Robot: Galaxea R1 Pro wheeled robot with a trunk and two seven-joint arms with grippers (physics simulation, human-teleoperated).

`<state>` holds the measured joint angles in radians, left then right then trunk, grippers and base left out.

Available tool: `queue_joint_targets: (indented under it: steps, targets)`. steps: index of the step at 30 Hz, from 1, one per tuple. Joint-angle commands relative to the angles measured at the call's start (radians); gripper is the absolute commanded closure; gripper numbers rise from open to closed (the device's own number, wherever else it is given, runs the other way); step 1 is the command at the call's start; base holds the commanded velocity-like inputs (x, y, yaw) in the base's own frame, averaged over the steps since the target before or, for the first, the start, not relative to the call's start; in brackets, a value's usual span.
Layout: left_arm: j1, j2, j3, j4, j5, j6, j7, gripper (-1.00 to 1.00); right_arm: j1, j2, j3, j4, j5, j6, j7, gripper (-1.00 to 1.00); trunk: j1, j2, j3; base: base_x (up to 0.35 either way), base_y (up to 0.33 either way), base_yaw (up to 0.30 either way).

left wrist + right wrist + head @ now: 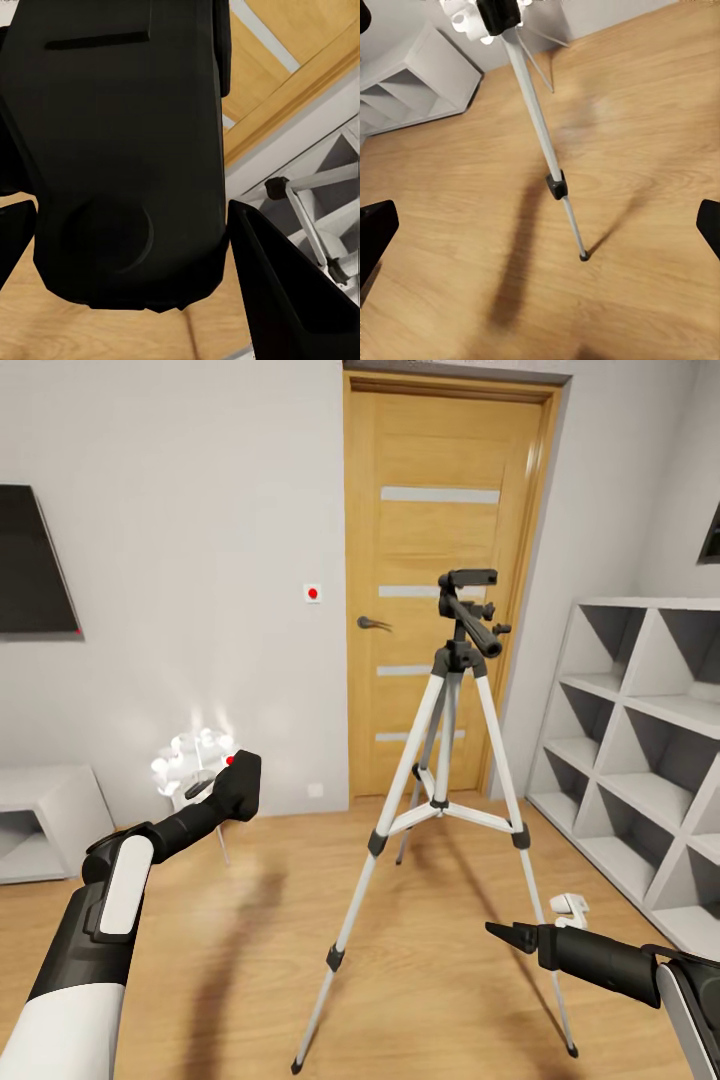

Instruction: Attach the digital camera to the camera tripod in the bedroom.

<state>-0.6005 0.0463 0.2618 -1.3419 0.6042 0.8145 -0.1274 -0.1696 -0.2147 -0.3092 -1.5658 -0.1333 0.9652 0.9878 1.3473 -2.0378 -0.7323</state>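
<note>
While left pincer (236, 780) grips black digital camera (240, 784), silver-legged camera tripod (447, 760) upright.

Black camera (238, 783) with red button; silver-grey tripod (445, 800), black clamps; honey-wood door (440, 580), pale stripes; grey shelf (640, 750).

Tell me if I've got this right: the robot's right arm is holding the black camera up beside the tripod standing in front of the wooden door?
Not quite: the left gripper holds the digital camera, as the head view shows. The right gripper is empty. The camera tripod does stand before the wooden door.
</note>
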Motion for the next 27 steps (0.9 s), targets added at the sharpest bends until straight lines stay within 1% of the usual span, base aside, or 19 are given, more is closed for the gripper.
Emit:
queue_joint_targets:
  steps: [1, 27]
  targets:
    - [-0.001, 0.000, 0.002, 0.000, -0.005, 0.005, -0.009, 1.00, -0.001, 0.000, -0.001, 0.000, -0.003, 0.006, 0.001, -1.00, -0.004, 0.007, 0.002, 0.000, 0.000, 0.000]
    - [-0.001, 0.000, 0.002, 0.000, -0.004, 0.005, -0.010, 1.00, -0.001, 0.000, 0.001, 0.000, -0.003, 0.006, 0.000, -1.00, -0.104, 0.189, 0.084, 0.000, 0.000, 0.000]
